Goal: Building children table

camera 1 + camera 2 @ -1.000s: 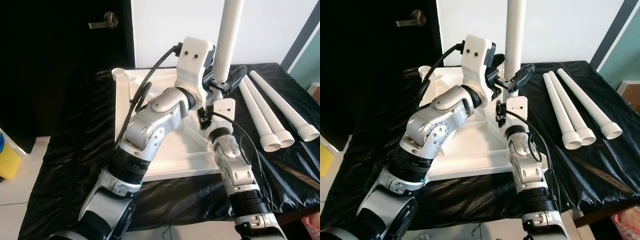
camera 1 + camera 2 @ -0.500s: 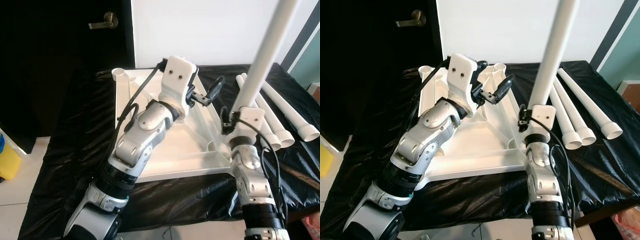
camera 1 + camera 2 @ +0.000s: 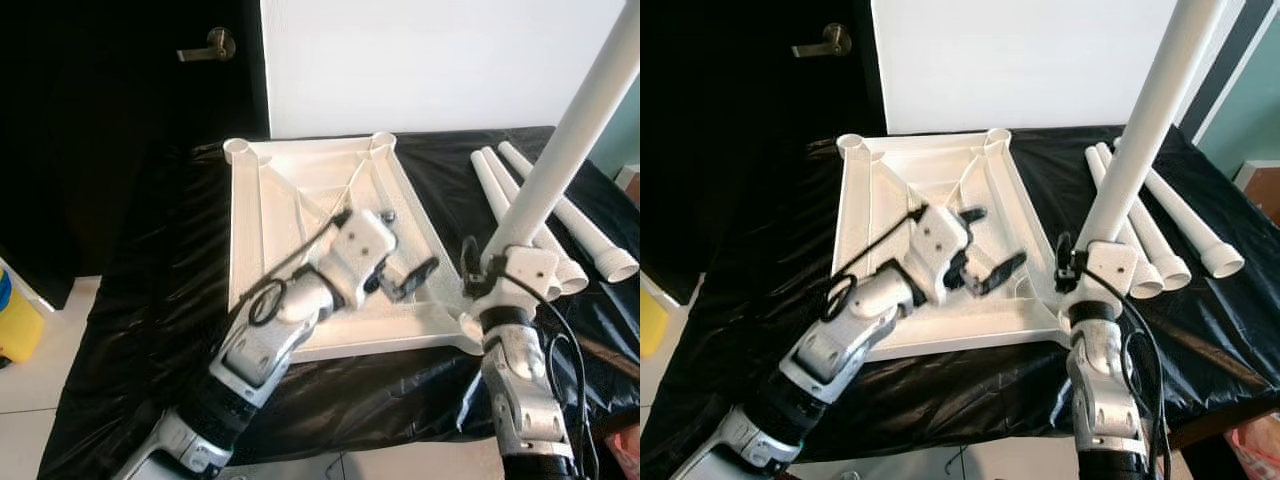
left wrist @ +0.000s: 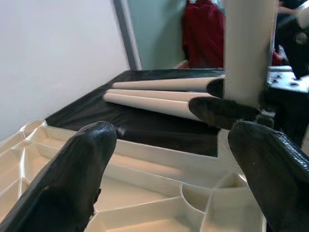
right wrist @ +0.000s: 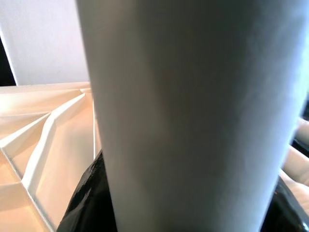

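The right hand (image 3: 1080, 268), clamped on a long white plastic table leg (image 3: 1145, 130) tilted up and away, holds its lower end beside the near-right corner socket (image 3: 1025, 290) of the upturned white tabletop (image 3: 865, 215), nearer than the left hand (image 3: 980, 250), fingers apart.

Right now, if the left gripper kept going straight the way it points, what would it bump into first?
Probably the leg held by the right gripper: the left gripper is open and points at it over the tabletop. Depth is uncertain.

You see two silver, jointed arms with black rubber collars; each wrist ends in a white block with dark screw holes, black cables looping alongside; the left gripper (image 3: 405, 272) has long glossy black fingers (image 4: 72, 179) with rounded tips
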### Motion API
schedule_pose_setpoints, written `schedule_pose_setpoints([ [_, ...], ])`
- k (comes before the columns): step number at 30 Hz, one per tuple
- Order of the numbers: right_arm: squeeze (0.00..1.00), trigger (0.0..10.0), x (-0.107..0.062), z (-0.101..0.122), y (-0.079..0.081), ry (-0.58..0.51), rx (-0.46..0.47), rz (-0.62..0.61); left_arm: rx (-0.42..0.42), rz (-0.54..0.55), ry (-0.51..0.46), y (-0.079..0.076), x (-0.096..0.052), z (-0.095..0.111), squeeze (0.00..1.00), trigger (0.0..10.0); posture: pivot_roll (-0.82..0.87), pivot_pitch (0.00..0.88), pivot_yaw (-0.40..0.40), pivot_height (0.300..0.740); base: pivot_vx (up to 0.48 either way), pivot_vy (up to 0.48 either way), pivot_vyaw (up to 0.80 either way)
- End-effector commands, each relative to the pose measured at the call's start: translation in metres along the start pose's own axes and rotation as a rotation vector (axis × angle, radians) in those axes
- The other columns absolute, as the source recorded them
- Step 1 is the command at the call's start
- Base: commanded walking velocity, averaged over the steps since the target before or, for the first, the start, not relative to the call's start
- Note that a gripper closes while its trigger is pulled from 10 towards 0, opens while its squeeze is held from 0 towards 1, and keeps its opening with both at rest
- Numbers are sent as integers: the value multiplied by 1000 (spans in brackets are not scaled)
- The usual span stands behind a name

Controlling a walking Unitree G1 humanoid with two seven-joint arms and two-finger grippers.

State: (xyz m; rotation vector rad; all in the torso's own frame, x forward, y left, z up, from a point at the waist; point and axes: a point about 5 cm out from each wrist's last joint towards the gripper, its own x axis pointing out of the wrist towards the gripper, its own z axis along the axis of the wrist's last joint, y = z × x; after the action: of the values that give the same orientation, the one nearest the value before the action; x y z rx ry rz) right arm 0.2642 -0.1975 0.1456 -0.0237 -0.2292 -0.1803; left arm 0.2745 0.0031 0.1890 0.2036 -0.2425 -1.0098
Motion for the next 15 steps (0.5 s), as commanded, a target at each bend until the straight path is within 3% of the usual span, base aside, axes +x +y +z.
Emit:
schedule_pose_setpoints([
  [1, 0, 10000, -2, 5, -2, -29, 5, -4, 18, -34, 10, -4, -1, -4, 0, 10000, -21, 10, -10, 740, 0, 0, 0],
  [15, 0, 10000, -21, -8, -17, 19, -11, -1, 13, -132, 37, -12, -5, -16, 0, 10000, -37, 10, 6, 740, 0, 0, 0],
])
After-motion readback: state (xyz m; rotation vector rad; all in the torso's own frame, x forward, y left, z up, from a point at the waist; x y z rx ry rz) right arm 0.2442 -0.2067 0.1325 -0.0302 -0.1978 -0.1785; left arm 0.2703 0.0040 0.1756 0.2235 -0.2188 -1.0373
